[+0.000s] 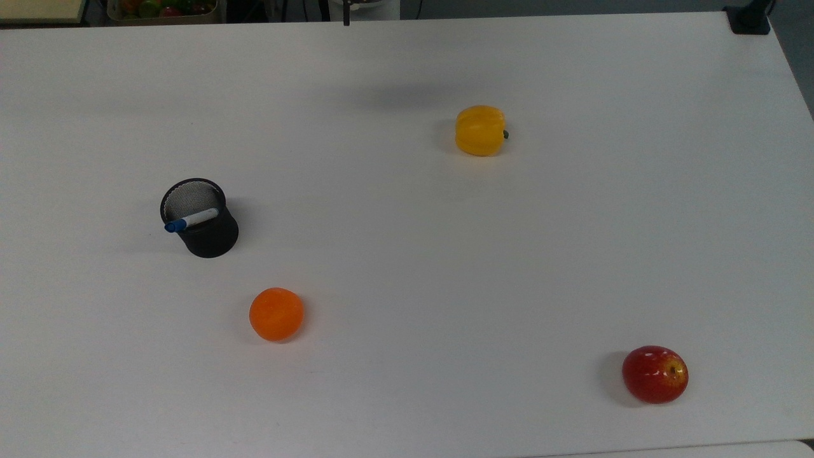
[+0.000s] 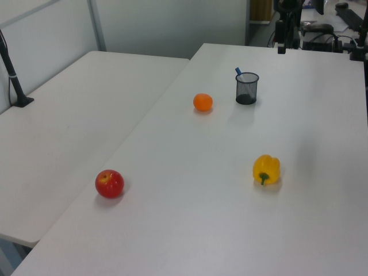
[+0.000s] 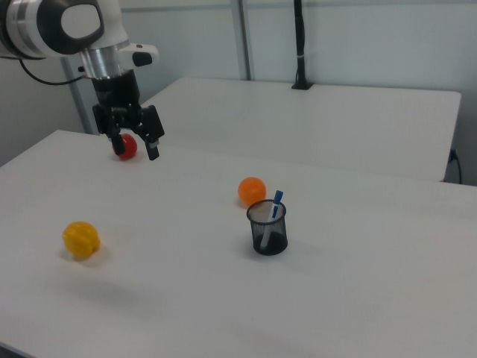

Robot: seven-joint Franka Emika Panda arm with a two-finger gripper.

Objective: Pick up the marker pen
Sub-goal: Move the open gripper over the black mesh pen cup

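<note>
The marker pen [image 1: 191,220] stands slanted in a black mesh cup [image 1: 205,222], its blue cap poking over the rim toward the top view's left. In the left view the marker pen [image 2: 238,72] shows as a blue tip above the cup [image 2: 246,88]. In the right view the marker pen [image 3: 276,206] leans out of the cup [image 3: 267,228]. My gripper [image 3: 136,147] hangs open in the air well off to the right view's left of the cup, with nothing between its fingers.
On the white table [image 1: 407,267] lie an orange [image 1: 276,313], a yellow bell pepper [image 1: 480,130] and a red apple [image 1: 655,374]. A second white table [image 2: 63,126] adjoins it, with a black clamp post [image 2: 14,75] at its edge.
</note>
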